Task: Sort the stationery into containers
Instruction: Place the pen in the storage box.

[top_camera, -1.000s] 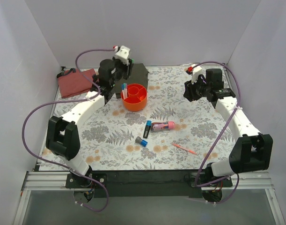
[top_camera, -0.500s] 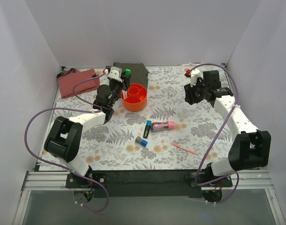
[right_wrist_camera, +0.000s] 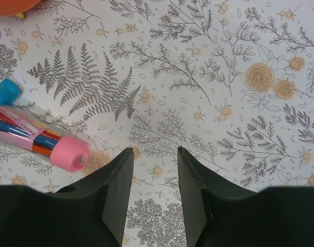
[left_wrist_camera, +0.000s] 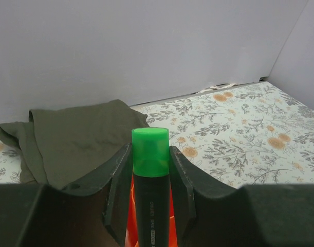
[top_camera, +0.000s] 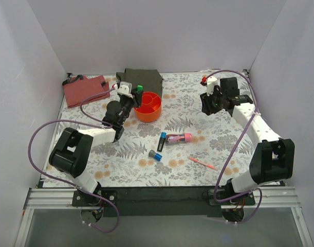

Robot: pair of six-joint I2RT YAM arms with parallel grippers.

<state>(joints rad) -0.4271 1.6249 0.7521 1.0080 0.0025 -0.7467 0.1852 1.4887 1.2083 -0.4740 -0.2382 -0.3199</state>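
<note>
Marker [left_wrist_camera: 149, 206], green-capped: a rigid, light, smooth plastic barrel, probably slippery. You hold it just below the cap, clamped between the fingers of the left gripper [left_wrist_camera: 150, 154], at the left rim of the orange bowl [top_camera: 146, 115]. Right gripper [right_wrist_camera: 152, 154] hangs spread and empty. The fat pink tube [right_wrist_camera: 54, 146] lies apart, to the left of its fingers. It looks stiff and apt to roll, so take it across the middle.
</note>
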